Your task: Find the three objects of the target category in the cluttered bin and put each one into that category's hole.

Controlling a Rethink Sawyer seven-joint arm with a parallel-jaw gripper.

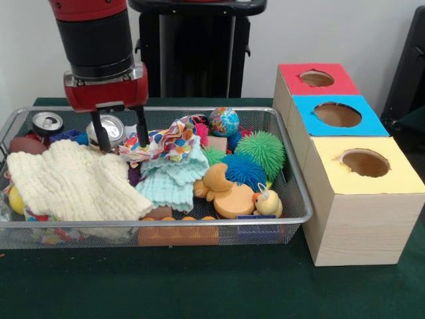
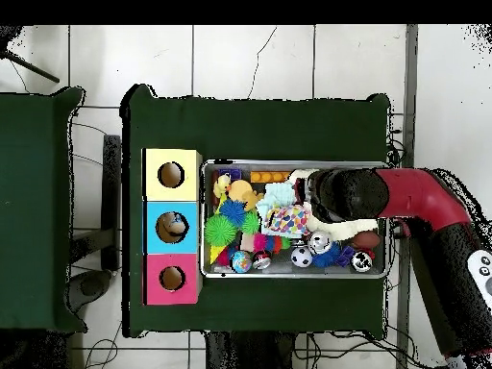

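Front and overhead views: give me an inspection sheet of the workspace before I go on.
Surface: green table cloth, bare in front of the bin.
Job's things: wire bin full; three boxes with red hole, blue hole, yellow hole; overhead view shows something inside the blue hole.
Clutter: cream cloth, mint cloth, patterned cloth, two cans, globe ball, spiky balls, rubber ducks.
Gripper: gripper open, lowered by the patterned cloth.
Cables: wires on the floor.
Surroundings: tiled floor.
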